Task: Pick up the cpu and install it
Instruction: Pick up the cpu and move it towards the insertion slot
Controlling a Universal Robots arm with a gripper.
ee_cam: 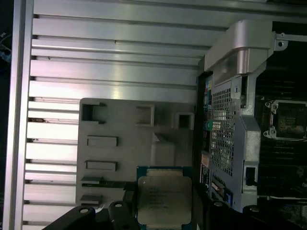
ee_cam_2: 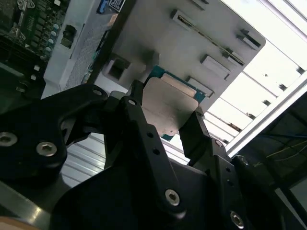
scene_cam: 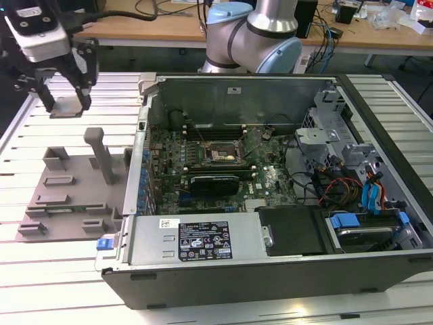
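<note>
The gripper (scene_cam: pixel 67 103) is hanging in the air over the far corner of the slatted metal worktop (scene_cam: pixel 61 271) on the exterior view's left. Its two black fingers (ee_cam_2: pixel 195 128) are pressing against opposite edges of the cpu (ee_cam_2: pixel 169 106), so the jaws are standing only as wide apart as the chip itself. The cpu is sitting flat between them, lifted clear of the worktop, with its dull metal top turned toward both wrist cameras and a thin green edge showing around it. Below it, a grey fixture plate (scene_cam: pixel 74 200) is lying on the worktop along the edge on the exterior view's left, just beside the open computer case (scene_cam: pixel 270 257), which is resting across the middle of the worktop. Inside the case, the black-framed socket (scene_cam: pixel 220 154) is lying on the motherboard, well apart from the held cpu. The arm's silver and pale blue joints (scene_cam: pixel 254 30) are rising at the worktop's far edge, behind the case
</note>
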